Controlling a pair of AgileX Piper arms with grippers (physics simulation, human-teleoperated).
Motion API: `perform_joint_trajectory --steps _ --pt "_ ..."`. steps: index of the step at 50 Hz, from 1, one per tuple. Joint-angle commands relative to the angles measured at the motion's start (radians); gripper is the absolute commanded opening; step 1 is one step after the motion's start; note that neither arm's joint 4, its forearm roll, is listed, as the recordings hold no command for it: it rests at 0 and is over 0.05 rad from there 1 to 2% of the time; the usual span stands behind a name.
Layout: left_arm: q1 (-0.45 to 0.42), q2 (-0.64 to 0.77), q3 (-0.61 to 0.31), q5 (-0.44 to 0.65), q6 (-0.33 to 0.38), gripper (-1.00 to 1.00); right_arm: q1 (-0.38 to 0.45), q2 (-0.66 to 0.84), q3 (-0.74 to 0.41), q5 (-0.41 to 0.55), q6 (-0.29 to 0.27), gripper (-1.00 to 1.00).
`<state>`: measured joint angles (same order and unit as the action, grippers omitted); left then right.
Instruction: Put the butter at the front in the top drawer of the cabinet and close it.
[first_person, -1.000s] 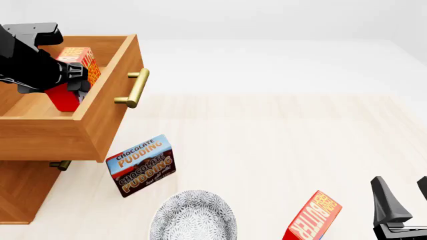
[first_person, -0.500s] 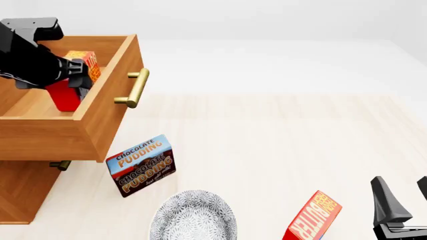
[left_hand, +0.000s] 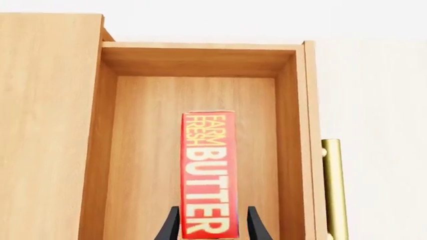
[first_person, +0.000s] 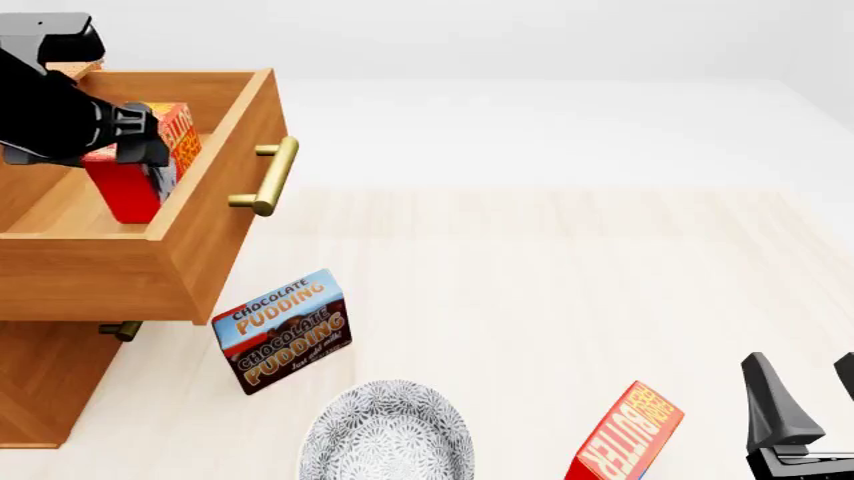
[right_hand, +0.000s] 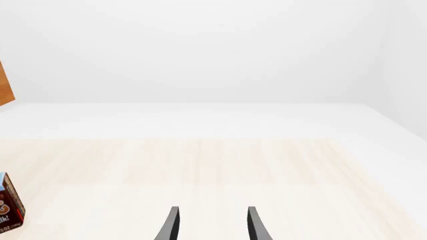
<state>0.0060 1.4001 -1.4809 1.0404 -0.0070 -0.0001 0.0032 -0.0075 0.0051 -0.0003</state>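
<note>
1. The top drawer (first_person: 160, 240) of the cabinet (first_person: 40, 385) stands pulled out at the desk's left edge, its brass bar handle (first_person: 271, 176) facing the desk's middle.
2. The butter (left_hand: 209, 172) stands on edge inside the top drawer, apart from both side walls, its "FARM FRESH BUTTER" face toward the left wrist camera.
3. The left gripper (left_hand: 209, 227) is over the drawer; one finger lies on each side of the butter's near end, but whether they pinch it or are just clear cannot be told.
4. The right gripper (right_hand: 211, 224) sits at the desk's near right corner, fingers spread with nothing between them.
5. A second butter box (first_person: 623, 435) stands tilted at the near edge, beside the right gripper.
6. The chocolate pudding box (first_person: 282, 329) stands just beside the cabinet; a patterned plate (first_person: 387, 432) lies at the near edge.
</note>
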Motion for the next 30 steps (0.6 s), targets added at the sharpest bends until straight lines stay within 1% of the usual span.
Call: perform_joint_trajectory --steps 1,2,14,20,30 --pt "0.004 -0.023 -0.012 0.022 0.011 1.0 0.0 0.0 0.002 -0.002 0.0 1.0" --pt "0.014 -0.042 -0.011 0.035 0.027 1.0 0.0 0.0 0.002 -0.002 0.0 1.0" --pt "0.02 -0.089 -0.036 0.079 0.058 1.0 0.0 0.0 0.002 -0.002 0.0 1.0" --pt "0.023 -0.115 -0.069 0.114 0.092 1.0 0.0 0.0 0.002 -0.002 0.0 1.0" --pt "-0.028 -0.124 -0.134 0.144 0.105 1.0 0.0 0.0 0.002 -0.002 0.0 1.0"
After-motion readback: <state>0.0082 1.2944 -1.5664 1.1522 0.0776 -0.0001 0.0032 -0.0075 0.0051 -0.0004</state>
